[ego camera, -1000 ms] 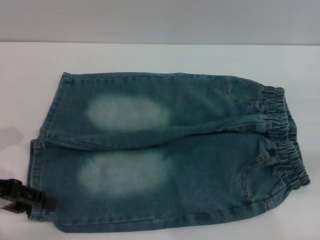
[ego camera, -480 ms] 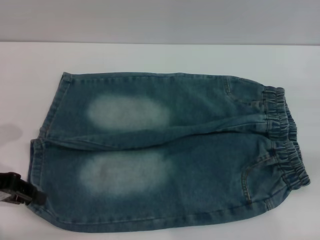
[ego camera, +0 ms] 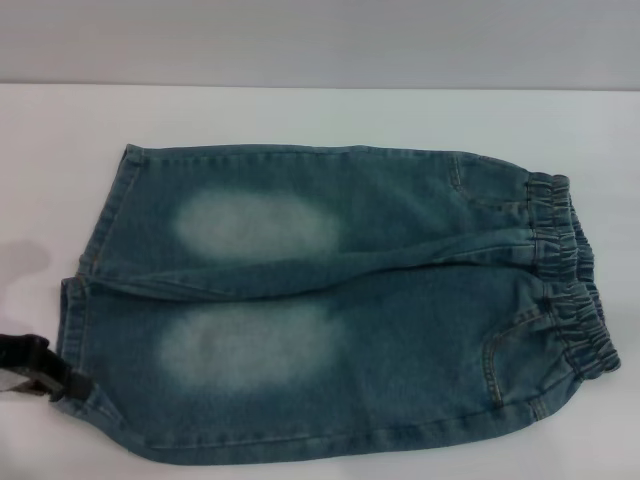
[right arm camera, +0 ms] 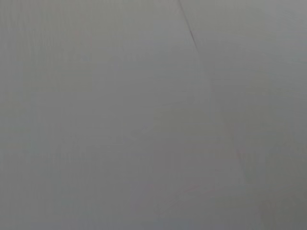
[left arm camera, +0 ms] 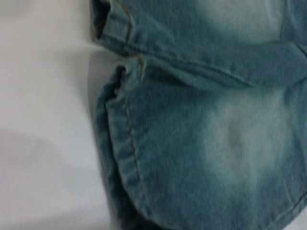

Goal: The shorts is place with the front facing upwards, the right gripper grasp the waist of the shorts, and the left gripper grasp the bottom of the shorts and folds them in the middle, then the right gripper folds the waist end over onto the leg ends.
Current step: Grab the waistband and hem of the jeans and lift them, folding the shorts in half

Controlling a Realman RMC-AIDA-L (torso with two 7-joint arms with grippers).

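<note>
shorts (ego camera: pixel 330 300) of faded blue denim lie flat across the frame's centre on the white table (ego camera: pixel 300 115), soft, floppy, fairly heavy. best grips: elastic waistband at right, hems at left. black left gripper (ego camera: pixel 35 368) touches the lower-left hem; it is nearly shut. right gripper unseen.

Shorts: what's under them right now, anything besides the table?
Only the white table shows around the shorts. The left gripper sits at the near leg hem; whatever the denim covers is hidden.

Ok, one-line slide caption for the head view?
Denim shorts lie flat on the white table, waistband to the right, left gripper at the near leg hem.
</note>
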